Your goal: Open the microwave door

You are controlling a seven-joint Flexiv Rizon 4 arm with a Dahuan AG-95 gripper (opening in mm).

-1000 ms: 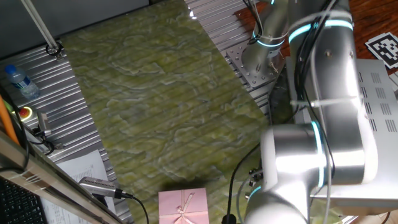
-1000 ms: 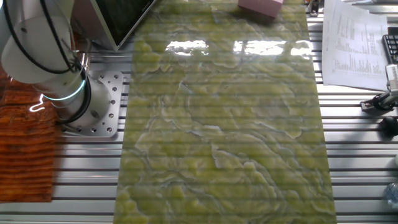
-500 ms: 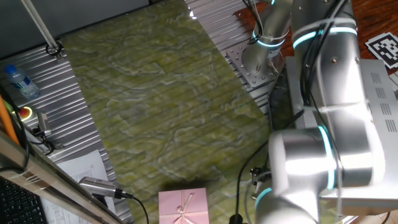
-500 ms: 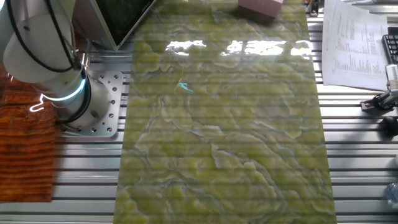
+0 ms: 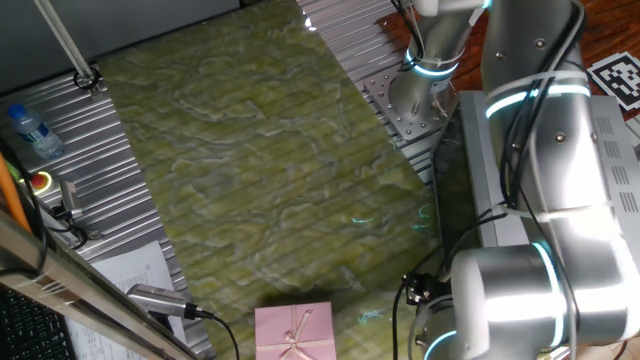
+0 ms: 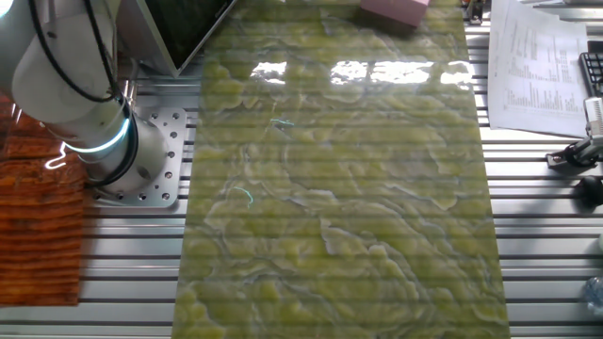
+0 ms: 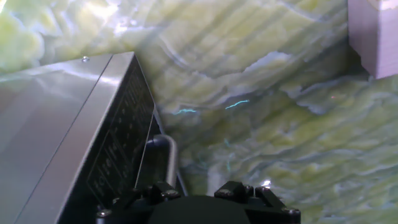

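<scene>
Since the earlier frames the arm (image 5: 540,200) has swung farther over the microwave (image 5: 615,150), its big lower joint now low beside the vented top panel. Printing runs along the dark strip of the microwave door (image 7: 118,162) but is too blurred to read; a black-and-white square marker (image 5: 615,75) lies just behind the microwave. From the hand view the curved silver handle (image 7: 166,155) stands just ahead of the end effector (image 7: 199,199), whose fingers are cut off, so I cannot tell whether it is spread or clenched. A pink gift box (image 5: 293,333) sits on the green marbled table (image 5: 250,170) in front of the microwave; papers (image 6: 532,66), a water bottle (image 5: 30,132) and a red button (image 5: 41,182) lie well apart from it.
</scene>
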